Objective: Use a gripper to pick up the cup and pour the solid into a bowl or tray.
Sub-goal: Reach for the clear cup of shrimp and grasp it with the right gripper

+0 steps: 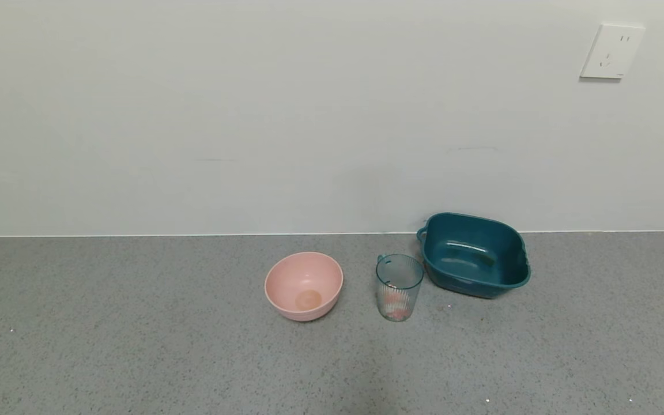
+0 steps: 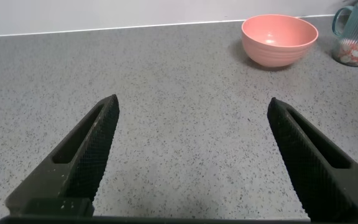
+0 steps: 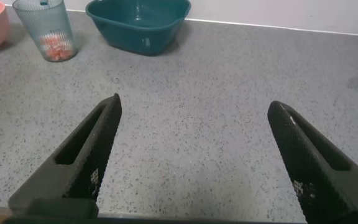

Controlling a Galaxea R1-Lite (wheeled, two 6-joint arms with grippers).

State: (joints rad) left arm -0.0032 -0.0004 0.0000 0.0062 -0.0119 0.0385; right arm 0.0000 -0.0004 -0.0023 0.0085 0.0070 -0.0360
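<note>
The transparent blue-green ribbed cup [image 1: 399, 286] stands upright on the grey counter, between the pink bowl and the dark teal tub [image 1: 474, 254]. White and orange-red solid pieces [image 1: 395, 308] lie in its bottom. The tub looks empty. Neither arm shows in the head view. My left gripper [image 2: 192, 106] is open and empty over bare counter, with the cup [image 2: 355, 36] far off. My right gripper [image 3: 193, 106] is open and empty over bare counter, with the cup [image 3: 46, 28] and the tub [image 3: 139, 23] well ahead of it.
A round pink bowl [image 1: 304, 285] stands left of the cup, about a cup's width away; it also shows in the left wrist view [image 2: 279, 40]. A wall runs along the counter's back edge, with a white socket [image 1: 611, 51] at upper right.
</note>
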